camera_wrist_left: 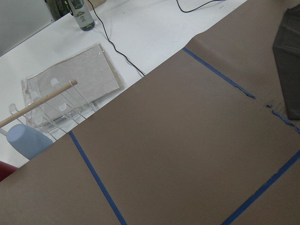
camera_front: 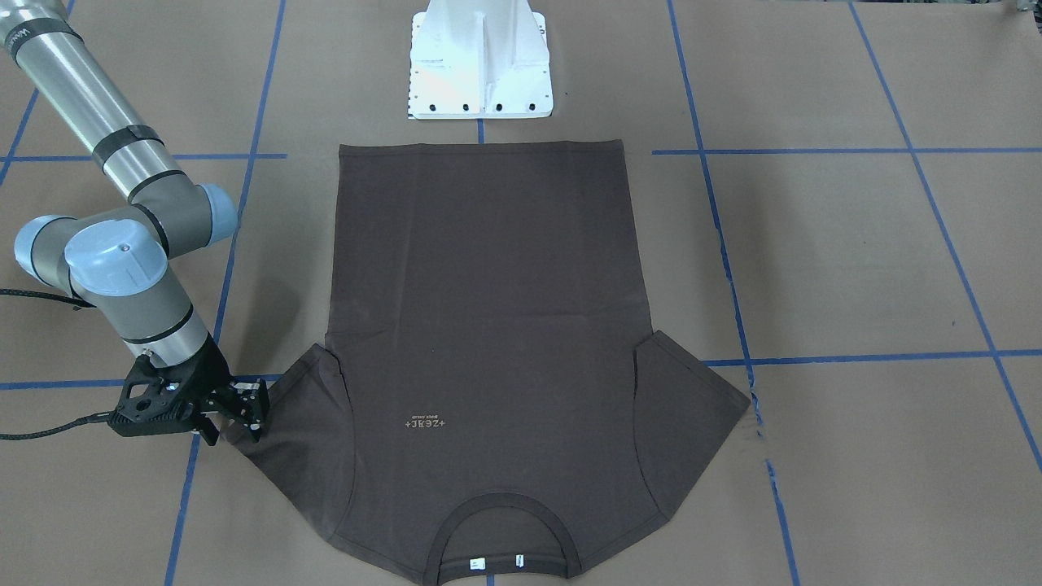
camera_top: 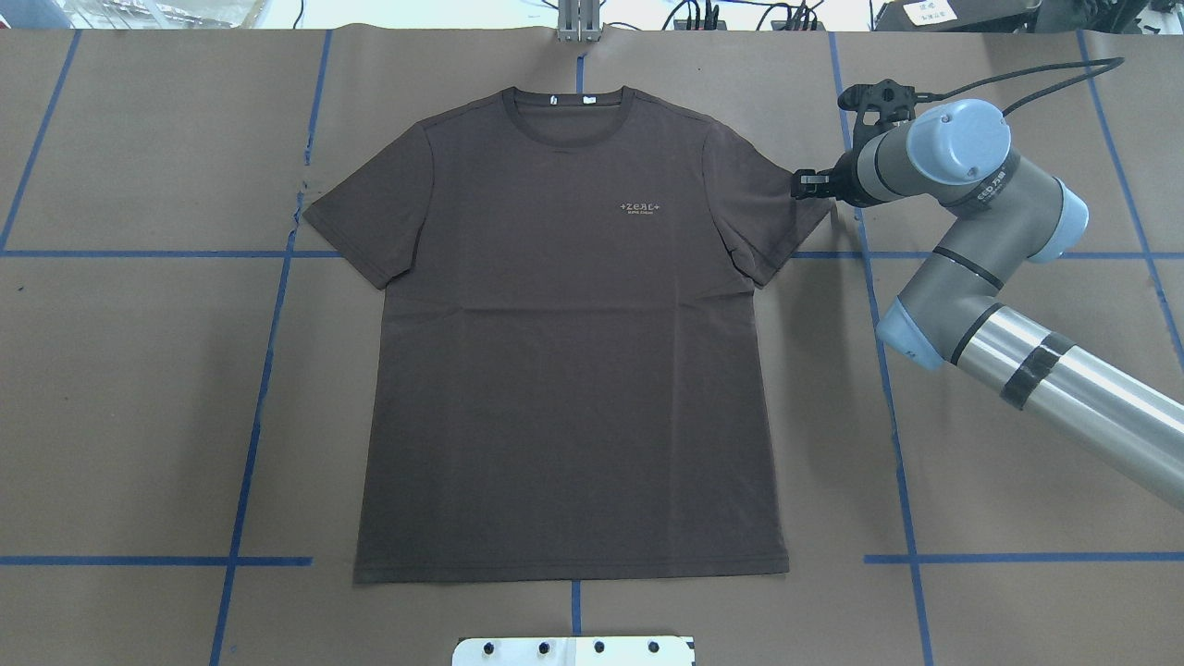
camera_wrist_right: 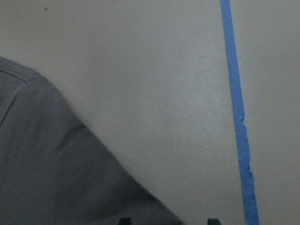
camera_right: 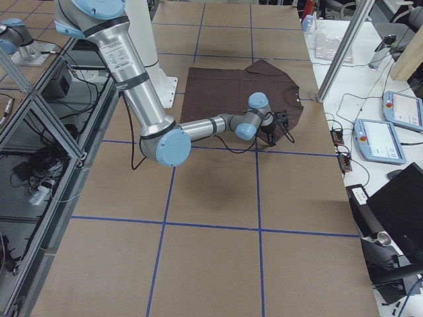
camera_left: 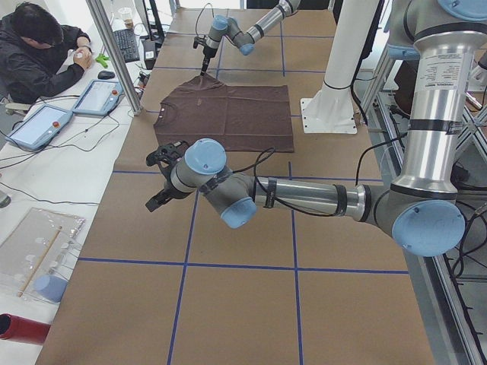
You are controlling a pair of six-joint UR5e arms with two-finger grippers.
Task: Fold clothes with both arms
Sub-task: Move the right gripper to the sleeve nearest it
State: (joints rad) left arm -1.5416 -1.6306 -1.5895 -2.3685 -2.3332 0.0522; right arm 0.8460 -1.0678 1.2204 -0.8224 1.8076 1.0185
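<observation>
Brown-papered table, blue tape grid, dark brown T-shirt spread flat, white pedestal base.

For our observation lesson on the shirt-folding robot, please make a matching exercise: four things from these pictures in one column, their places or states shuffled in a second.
Things
1 T-shirt
2 right gripper
3 left gripper
4 pedestal base

Places or states
A white, beside the shirt's hem
B at the edge of a sleeve
C spread flat, front up
D over bare paper, apart from the shirt

Pairs: 1-C, 2-B, 3-D, 4-A
</observation>
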